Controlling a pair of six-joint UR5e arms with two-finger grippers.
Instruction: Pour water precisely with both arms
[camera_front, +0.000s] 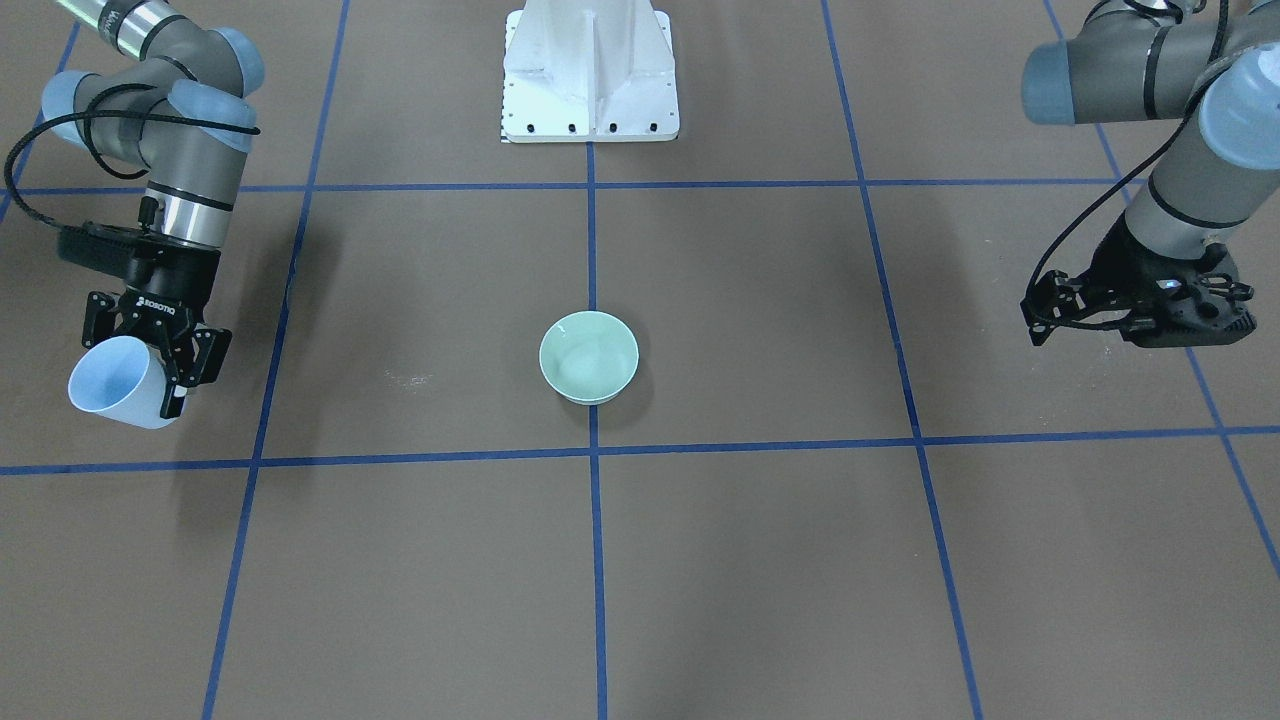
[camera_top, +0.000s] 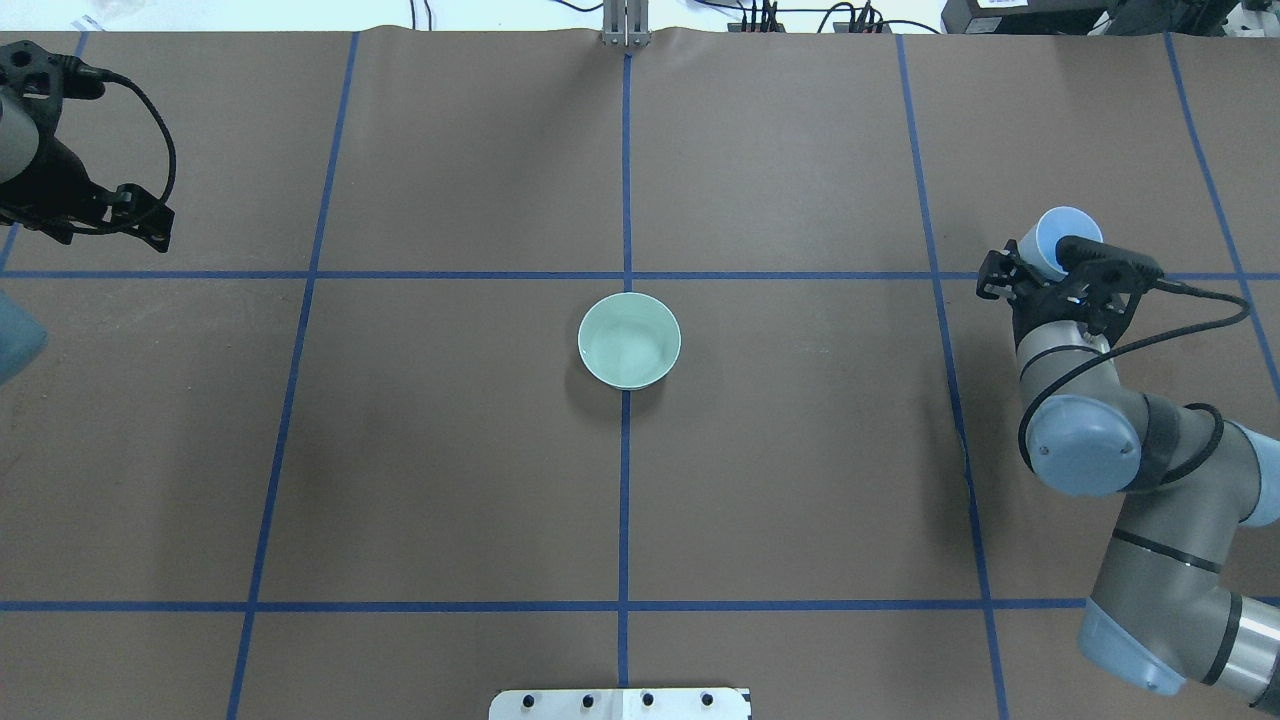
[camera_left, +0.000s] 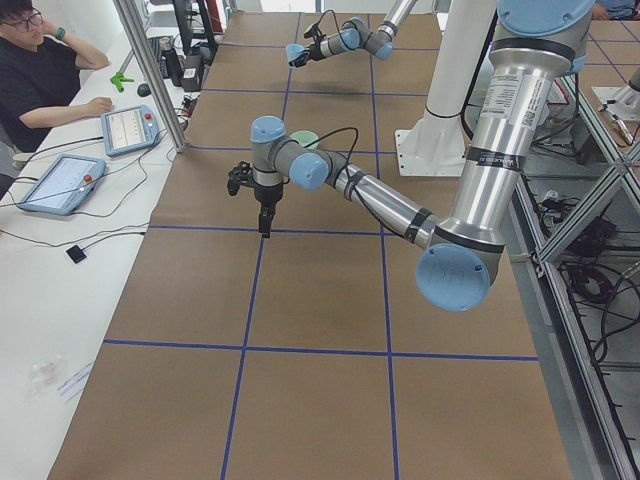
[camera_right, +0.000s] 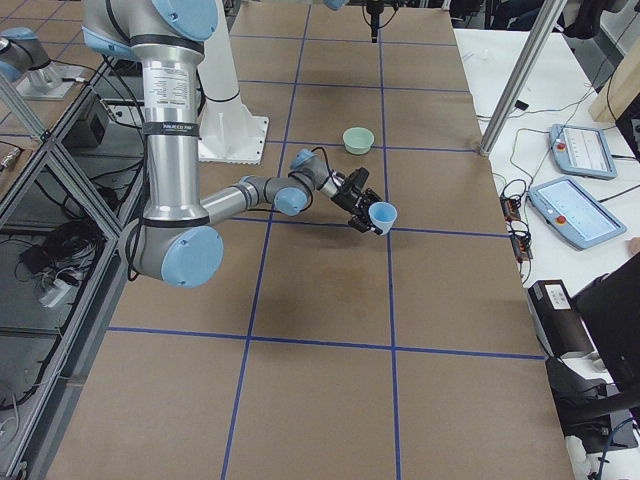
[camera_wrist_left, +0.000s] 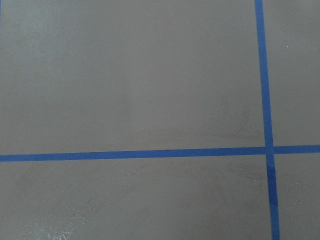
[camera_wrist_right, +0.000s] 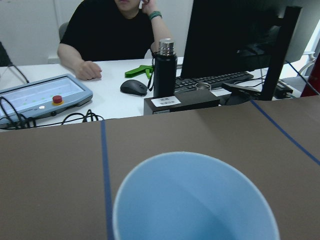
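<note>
- Water cannot be picked out for sure in any view. The inside of the blue cup (camera_wrist_right: 195, 200) looks plain blue, darker low down, and the green bowl (camera_top: 629, 340) shows only a pale shine on its inner wall.
- Counter (camera_top: 450, 480): one brown sheet marked into squares by blue tape lines (camera_top: 624, 500). One faint whitish scuff (camera_front: 408, 378) lies between the bowl and the right end.
- One white pedestal (camera_front: 590, 70) stands at the middle of the robot's edge.
- One bowl sits upright on the centre tape line, well apart from both hands.
- One cup is tilted, with its mouth turned toward the operators' side. It is held clear above the counter near the right end.
- Two arms: the right arm (camera_top: 1130, 470) and the left arm (camera_front: 1150, 80), each grey with light blue joint caps and a black cable.
- Right hand (camera_front: 150, 365): its fingers are clamped on the cup's wall.
- Left hand (camera_front: 1035, 318): it is above the left end, with fingers spread apart and nothing between them.
- Room: a white side counter (camera_left: 60, 300) runs along the far edge. It carries two tablets (camera_left: 132, 128), one black bottle (camera_wrist_right: 165, 67), one mouse (camera_wrist_right: 134, 87), one keyboard (camera_wrist_right: 215, 81) and one monitor (camera_wrist_right: 235, 35).
- One person (camera_left: 45, 75) in a black shirt sits there.
</note>
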